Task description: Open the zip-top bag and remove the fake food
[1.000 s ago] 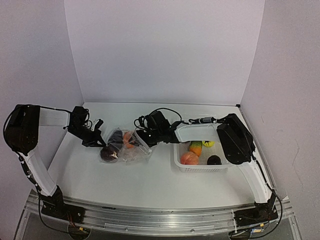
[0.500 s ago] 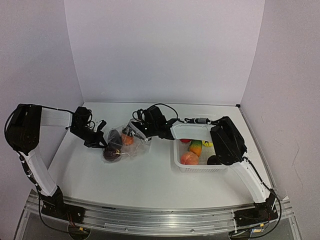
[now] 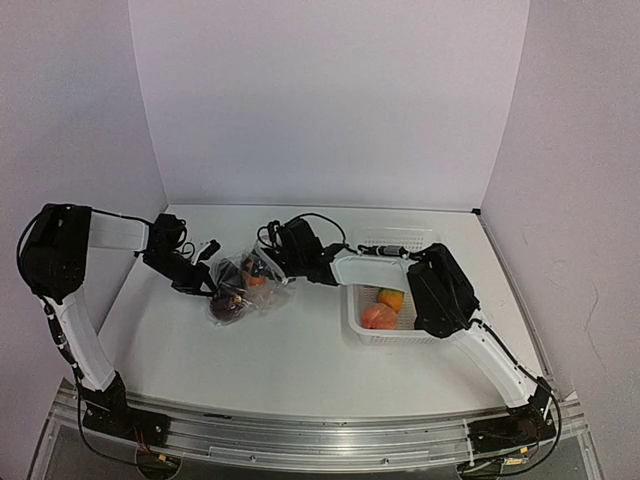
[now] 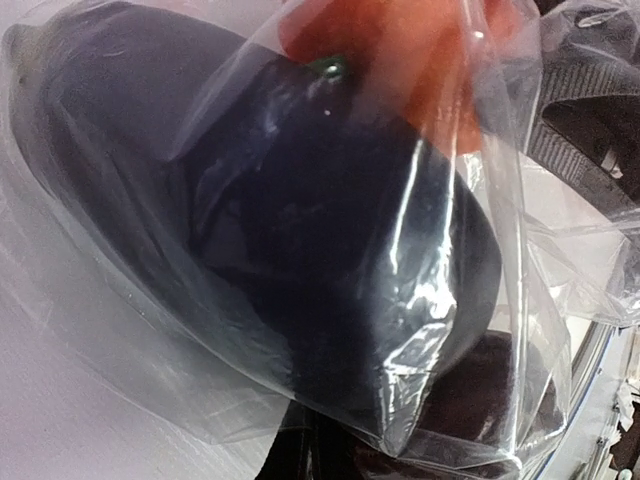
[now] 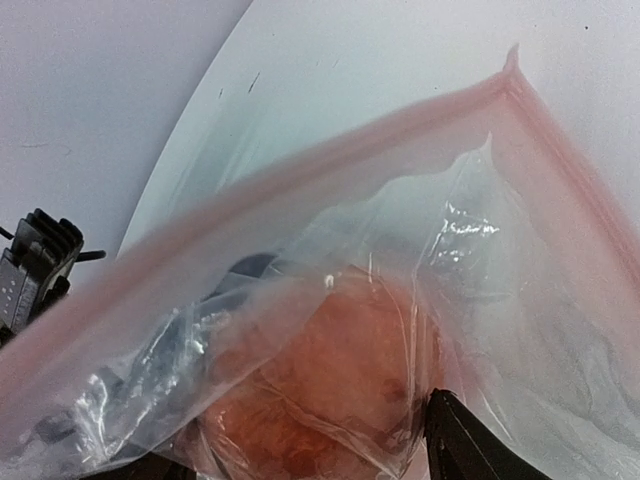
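Observation:
The clear zip-top bag [image 3: 243, 290] lies left of centre, bunched between both grippers. My left gripper [image 3: 208, 278] is shut on its left edge; in the left wrist view the film [image 4: 150, 330] is pinched at the bottom. Fake food inside: a dark purple piece [image 4: 300, 230] and an orange piece [image 4: 400, 50]. My right gripper [image 3: 264, 268] is at the bag's mouth, under the pink zip strip [image 5: 330, 170]. It [image 5: 300, 440] stands open, and one black fingertip [image 5: 460, 450] sits beside the orange piece [image 5: 320, 390] seen through the film.
A white mesh basket [image 3: 385, 338] stands right of centre and holds an orange-green piece [image 3: 391, 298] and a peach piece [image 3: 377, 317]. My right arm's elbow [image 3: 435, 290] covers the basket's right side. White walls close in on the table at the back and on both sides.
My right arm has swung left and pushed its gripper further into the bag's mouth. The bag has bunched up. My left gripper keeps its hold.

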Controlling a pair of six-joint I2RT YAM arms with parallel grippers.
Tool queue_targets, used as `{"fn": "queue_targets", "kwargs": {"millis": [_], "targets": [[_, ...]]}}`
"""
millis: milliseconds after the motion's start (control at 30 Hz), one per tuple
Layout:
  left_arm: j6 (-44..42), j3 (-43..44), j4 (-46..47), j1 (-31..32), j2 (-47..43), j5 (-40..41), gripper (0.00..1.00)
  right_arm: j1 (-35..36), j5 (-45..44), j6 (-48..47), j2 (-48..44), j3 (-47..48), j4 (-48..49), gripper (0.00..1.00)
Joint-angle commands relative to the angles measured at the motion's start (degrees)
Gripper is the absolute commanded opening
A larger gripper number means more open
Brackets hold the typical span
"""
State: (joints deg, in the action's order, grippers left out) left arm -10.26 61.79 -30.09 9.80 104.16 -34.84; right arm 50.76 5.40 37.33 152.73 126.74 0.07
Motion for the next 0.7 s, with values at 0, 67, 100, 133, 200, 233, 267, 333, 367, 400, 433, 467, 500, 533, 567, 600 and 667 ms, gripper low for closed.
{"fn": "queue_targets", "kwargs": {"millis": [0, 67, 100, 133, 200, 233, 267, 333, 367, 400, 433, 467, 500, 533, 567, 600, 667], "targets": [[-3.95, 1.67, -2.02, 0.89, 0.82, -3.50, 0.00, 1.53, -3.47, -1.35, 3.26, 4.33, -3.47, 0.74], [-5.20, 1.88, -3.25, 1.40, 0.87, -3.79, 0.00, 1.70, -5.21, -3.04, 4.55, 6.38, -6.16, 0.77], [-6.02, 1.94, -3.84, 1.79, 0.87, -3.94, 0.00, 1.79, -6.37, -3.62, 5.27, 7.50, -7.55, 0.79], [-6.85, 2.04, -4.41, 2.12, 0.91, -4.42, 0.00, 1.86, -7.72, -4.08, 5.87, 8.44, -8.63, 0.80], [-8.14, 2.19, -5.28, 2.64, 0.92, -5.90, 0.00, 1.86, -9.04, -4.91, 7.16, 10.20, -10.13, 0.81], [-8.48, 2.33, -5.68, 2.83, 0.94, -6.80, 0.00, 1.85, -9.70, -5.30, 7.81, 11.18, -10.87, 0.82], [-8.79, 2.46, -5.90, 2.95, 0.95, -7.64, 0.00, 1.82, -10.32, -5.76, 8.11, 11.53, -11.15, 0.82], [-9.07, 2.83, -6.24, 3.19, 0.91, -8.86, 0.00, 1.85, -11.06, -6.44, 8.51, 11.86, -11.28, 0.78], [-9.09, 3.00, -6.37, 3.20, 0.93, -9.15, 0.00, 1.84, -11.12, -6.73, 8.59, 12.00, -11.24, 0.74], [-9.12, 3.05, -6.54, 3.19, 0.95, -9.47, 0.00, 1.88, -11.15, -7.00, 8.57, 12.00, -11.20, 0.69], [-9.16, 3.04, -6.68, 3.15, 0.95, -9.84, 0.00, 1.85, -11.09, -7.34, 8.46, 11.97, -11.14, 0.64], [-9.22, 2.98, -6.80, 3.11, 0.94, -10.20, 0.00, 1.83, -10.95, -7.78, 8.26, 11.84, -10.98, 0.58], [-9.28, 2.88, -6.90, 3.09, 0.91, -10.52, 0.00, 1.87, -10.72, -8.36, 7.94, 11.47, -10.58, 0.52], [-9.20, 2.72, -6.98, 2.98, 0.87, -10.83, 0.00, 1.84, -10.83, -9.10, 7.19, 10.52, -10.17, 0.42], [-8.84, 2.65, -6.95, 2.71, 0.83, -11.14, 0.00, 1.82, -11.01, -9.65, 6.39, 9.41, -9.48, 0.36], [-8.27, 2.60, -6.73, 2.02, 0.87, -11.44, 0.00, 1.84, -11.06, -10.24, 5.06, 7.76, -8.65, 0.31], [-6.33, 2.68, -6.07, 0.08, 1.16, -11.43, 0.00, 1.82, -10.51, -12.20, 1.88, 4.27, -7.11, 0.25]]}}
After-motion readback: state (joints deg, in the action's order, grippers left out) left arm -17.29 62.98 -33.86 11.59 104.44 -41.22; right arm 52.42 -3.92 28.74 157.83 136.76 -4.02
